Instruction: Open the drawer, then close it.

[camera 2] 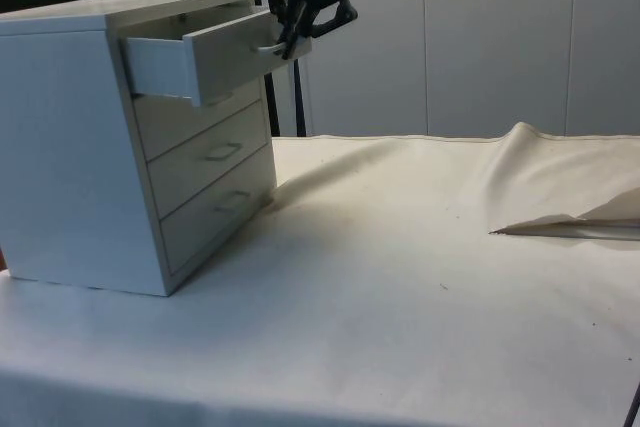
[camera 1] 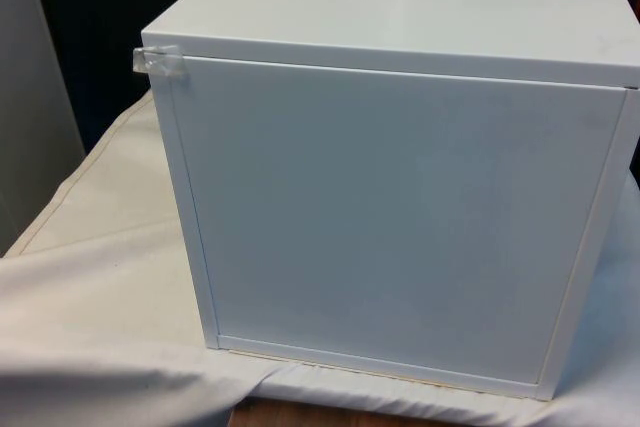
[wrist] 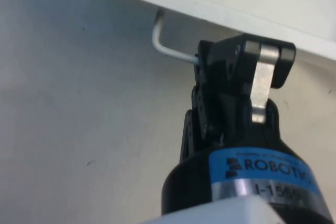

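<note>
A white chest of drawers [camera 1: 400, 217] stands with its plain back towards the front view. In the side view the chest [camera 2: 70, 147] is at the left, and its top drawer [camera 2: 215, 52] is pulled partly out. My black gripper [camera 2: 297, 29] is at the front of that drawer. In the wrist view the gripper [wrist: 233, 52] is shut on the drawer's bent metal handle [wrist: 168, 48], which runs in between the fingers [wrist: 260, 77].
The three lower drawers [camera 2: 212, 154] [camera 2: 225, 205] are shut. The white cloth rises in a fold [camera 2: 570, 212] at the side view's right. A scrap of clear tape [camera 1: 160, 62] sticks to the chest's upper corner. Open cloth lies in front of the drawers.
</note>
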